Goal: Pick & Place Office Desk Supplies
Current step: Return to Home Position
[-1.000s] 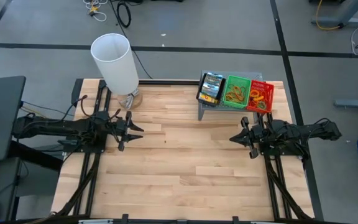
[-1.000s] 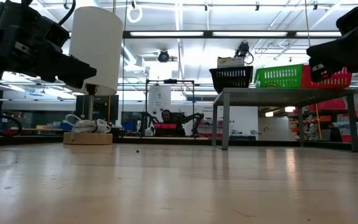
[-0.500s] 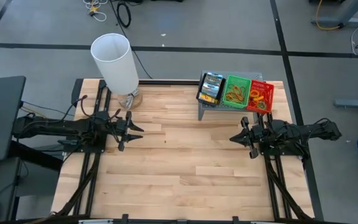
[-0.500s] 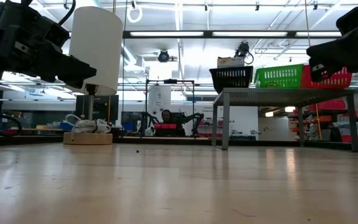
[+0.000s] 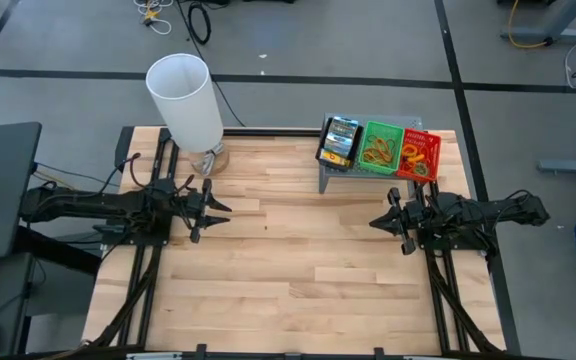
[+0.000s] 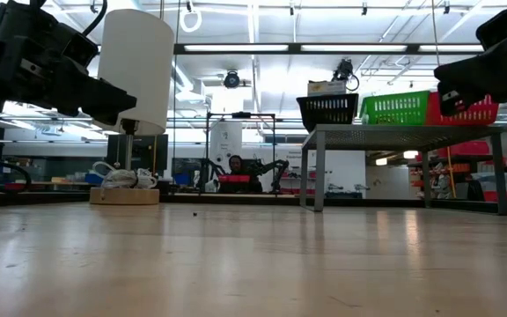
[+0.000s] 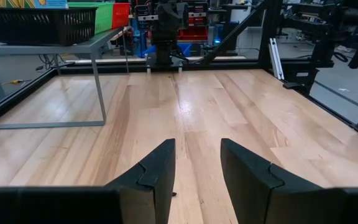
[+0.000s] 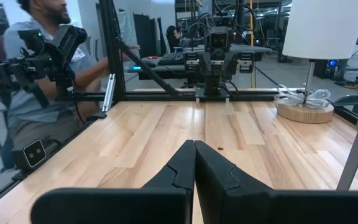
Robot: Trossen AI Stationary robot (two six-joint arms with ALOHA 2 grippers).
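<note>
A grey perforated metal riser (image 6: 385, 132) stands at the far right of the pale wooden worktop (image 5: 288, 270). It carries, left to right, a black mesh tray (image 6: 327, 111), green mesh tray (image 6: 394, 107) and red mesh tray (image 6: 481, 113). A tall white cylinder (image 5: 186, 100) stands far left. The left gripper (image 5: 218, 208) and right gripper (image 5: 376, 222) face each other across the middle.

A grey floor (image 5: 298, 40) with dark lines surrounds the wooden table (image 5: 288, 270); strip lights (image 6: 236, 48) glow overhead.

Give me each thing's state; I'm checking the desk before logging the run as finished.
left claw: open, empty, over the table.
right claw: shut, empty, over the table.
black tray: on the riser, holds crayon boxes.
green tray: on the riser, holds rubber bands.
red tray: on the riser, holds loop bands.
white cylinder: upright.
</note>
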